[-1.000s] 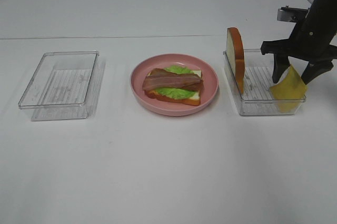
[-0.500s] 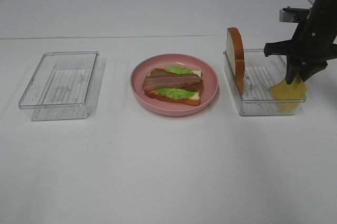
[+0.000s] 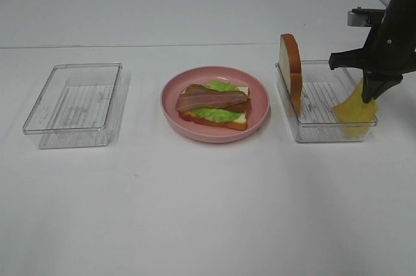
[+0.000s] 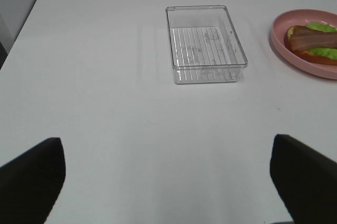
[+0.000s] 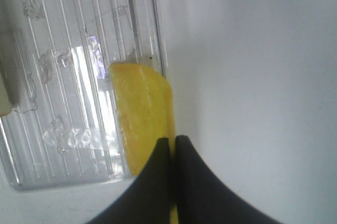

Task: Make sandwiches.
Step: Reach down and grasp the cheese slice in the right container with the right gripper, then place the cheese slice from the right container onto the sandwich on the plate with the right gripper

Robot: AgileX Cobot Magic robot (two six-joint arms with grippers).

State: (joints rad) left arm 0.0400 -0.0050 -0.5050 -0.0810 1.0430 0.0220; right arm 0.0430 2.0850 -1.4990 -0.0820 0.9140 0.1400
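Observation:
On the pink plate [image 3: 260, 117] lies the open sandwich [image 3: 214, 104]: a bread slice with green lettuce and brown bacon on top, also seen in the left wrist view [image 4: 315, 42]. A second bread slice [image 3: 291, 72] stands on edge in the right clear container [image 3: 323, 131]. My right gripper [image 3: 368, 97] is shut on the upper edge of the yellow cheese slice [image 3: 354, 111], which leans against that container's right wall; the right wrist view shows the closed jaws [image 5: 172, 145] pinching the cheese [image 5: 138, 110]. My left gripper [image 4: 168, 182] stands open over bare table, holding nothing.
An empty clear container [image 3: 75, 98] sits left of the plate, also in the left wrist view [image 4: 205, 45]. White table surrounds everything, with a seam running across behind the containers. The table's left edge shows in the left wrist view.
The right gripper's jaws have closed from wide open onto the top edge of the cheese slice. The cheese stays leaning in the container. The left arm has not moved.

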